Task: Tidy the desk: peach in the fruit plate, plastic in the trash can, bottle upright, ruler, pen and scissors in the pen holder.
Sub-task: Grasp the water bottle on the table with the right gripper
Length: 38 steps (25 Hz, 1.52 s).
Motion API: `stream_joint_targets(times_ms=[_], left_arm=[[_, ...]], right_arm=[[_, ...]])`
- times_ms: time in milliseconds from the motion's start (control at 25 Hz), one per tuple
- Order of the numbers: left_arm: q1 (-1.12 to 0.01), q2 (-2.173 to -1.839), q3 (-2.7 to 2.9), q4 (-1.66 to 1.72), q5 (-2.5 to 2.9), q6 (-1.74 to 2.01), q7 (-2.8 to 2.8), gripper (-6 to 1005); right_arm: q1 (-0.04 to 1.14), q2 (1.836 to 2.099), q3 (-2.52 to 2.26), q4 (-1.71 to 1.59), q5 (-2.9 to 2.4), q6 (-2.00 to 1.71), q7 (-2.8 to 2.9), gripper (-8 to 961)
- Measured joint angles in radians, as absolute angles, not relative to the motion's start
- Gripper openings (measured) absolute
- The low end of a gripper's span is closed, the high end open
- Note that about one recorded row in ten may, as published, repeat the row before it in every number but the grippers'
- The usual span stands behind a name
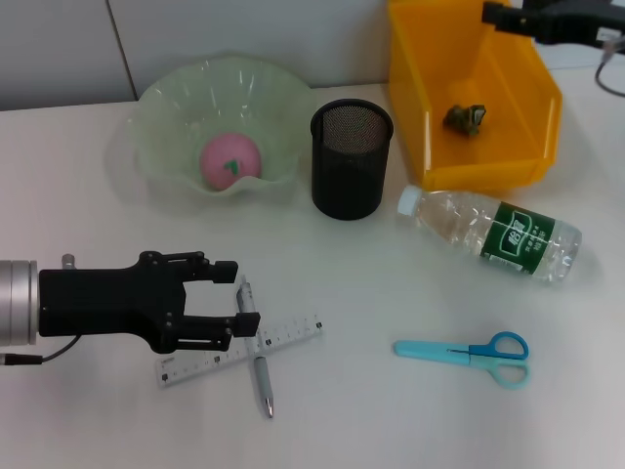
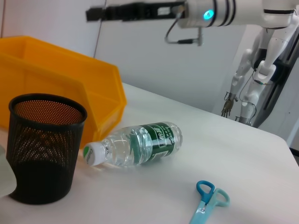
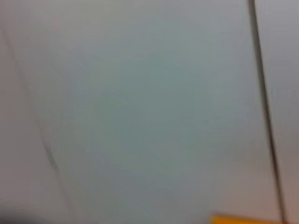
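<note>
Desk partly tidied; writing tools and bottle left.

Already done, judging by the layout: pink peach (image 1: 230,160) in the ruffled, translucent green fruit plate (image 1: 166,107), crumpled scrap of plastic (image 1: 465,118) in the glossy yellow bin (image 1: 420,59). Still to do: clear ribbed bottle (image 1: 493,234) with green label lying on its side just beside the bin; black mesh pen holder (image 1: 352,158) standing empty; flat see-through ruler (image 1: 244,348) and slim silver pen (image 1: 256,352) crossed on the white desk (image 1: 391,410); blue-handled scissors (image 1: 469,352) well apart, below the bottle. Left gripper (image 1: 237,302) low over the pen's upper end, fingers spread wide, holding nothing. Right gripper (image 1: 503,17) raised above the bin's far corner, finger state impossible to tell.
</note>
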<state>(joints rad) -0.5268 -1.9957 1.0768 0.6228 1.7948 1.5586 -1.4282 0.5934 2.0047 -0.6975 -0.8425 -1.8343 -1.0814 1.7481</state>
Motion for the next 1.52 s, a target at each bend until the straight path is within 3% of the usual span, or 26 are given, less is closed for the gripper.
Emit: stream_joint_targets(times_ms=[200,320,720,1520], left_arm=[[-0.530,-1.996,1.077,0.623,1.795,1.559,-1.429,799],[-0.530,-1.996,1.077,0.623,1.795,1.559,-1.429,799],[-0.534,-1.998,1.075,0.623,1.795,1.570,-1.430,800],[-0.549,-2.003,1.077,0.623,1.795,1.565,-1.450,800]], right_arm=[[0.509,1.988,-0.692,-0.909,-1.637,-1.304,1.754,755],[0.464,1.963,-0.674,-0.912,-1.543,-1.477,1.754,755],[0.415,1.931,-0.614,-0.902,-1.586,-1.791,1.748,756],[0.431,1.932,-0.625,-0.933,-1.952,-1.905,1.645,756]])
